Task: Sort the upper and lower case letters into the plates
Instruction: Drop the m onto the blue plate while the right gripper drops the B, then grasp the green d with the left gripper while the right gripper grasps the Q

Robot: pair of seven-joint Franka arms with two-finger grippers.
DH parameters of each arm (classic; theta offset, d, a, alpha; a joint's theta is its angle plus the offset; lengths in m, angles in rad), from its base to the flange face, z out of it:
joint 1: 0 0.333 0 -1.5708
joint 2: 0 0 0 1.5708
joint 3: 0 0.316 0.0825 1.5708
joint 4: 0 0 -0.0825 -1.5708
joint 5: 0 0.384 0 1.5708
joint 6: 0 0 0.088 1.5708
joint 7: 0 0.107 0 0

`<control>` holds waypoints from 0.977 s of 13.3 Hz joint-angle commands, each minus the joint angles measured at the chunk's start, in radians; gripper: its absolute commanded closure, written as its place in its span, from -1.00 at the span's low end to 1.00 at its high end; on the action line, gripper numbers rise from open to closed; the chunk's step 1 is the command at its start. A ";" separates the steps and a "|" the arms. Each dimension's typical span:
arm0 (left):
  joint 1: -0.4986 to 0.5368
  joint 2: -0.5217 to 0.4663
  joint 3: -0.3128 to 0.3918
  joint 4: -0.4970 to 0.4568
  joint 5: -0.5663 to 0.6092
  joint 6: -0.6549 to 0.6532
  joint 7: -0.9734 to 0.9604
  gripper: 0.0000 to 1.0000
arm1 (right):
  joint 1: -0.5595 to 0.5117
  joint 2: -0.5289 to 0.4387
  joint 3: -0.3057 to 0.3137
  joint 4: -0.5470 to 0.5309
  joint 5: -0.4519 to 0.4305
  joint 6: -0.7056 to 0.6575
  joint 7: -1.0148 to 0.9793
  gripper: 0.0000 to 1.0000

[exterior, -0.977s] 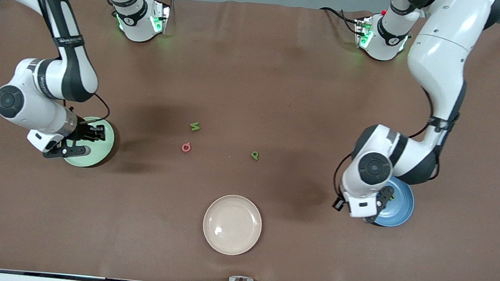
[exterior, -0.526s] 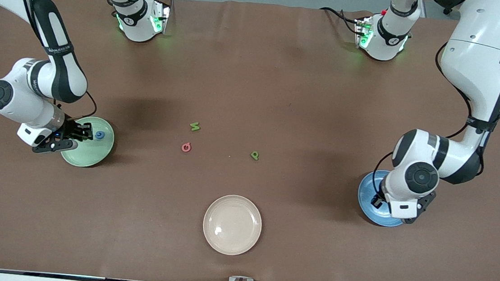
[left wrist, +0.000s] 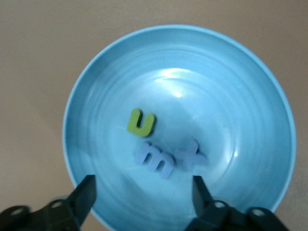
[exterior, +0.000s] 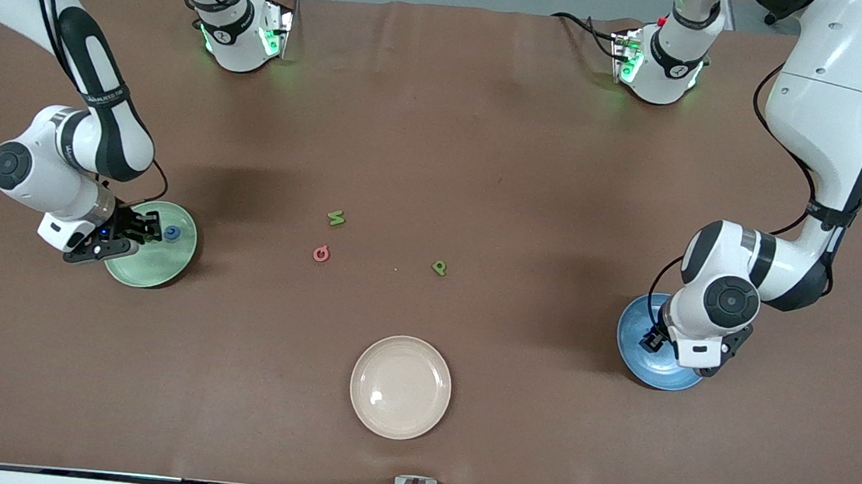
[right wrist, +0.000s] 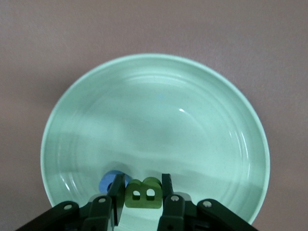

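Front view shows the brown tabletop carrying a mint green plate at the right arm's end and a sky blue plate at the left arm's. Over the mint plate, the right gripper is clamped on a green B, a blue letter just beside it. Released carelessly, the B could land on that letter or bounce out. The left gripper, fingers apart and empty, hangs over the blue plate's u, m and x. Green M, pink-red letter and green P lie unsorted between the plates.
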 commanded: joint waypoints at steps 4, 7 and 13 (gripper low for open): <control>-0.032 -0.045 -0.151 0.004 0.011 -0.027 -0.128 -0.99 | -0.057 -0.022 0.021 -0.101 -0.011 0.084 -0.048 0.51; -0.165 0.039 -0.168 0.138 0.005 -0.027 -0.293 -0.99 | -0.060 -0.033 0.021 -0.121 -0.011 0.086 -0.050 0.48; -0.377 0.205 -0.163 0.335 0.003 -0.025 -0.546 -0.83 | -0.040 -0.109 0.030 -0.115 -0.011 0.064 -0.033 -0.99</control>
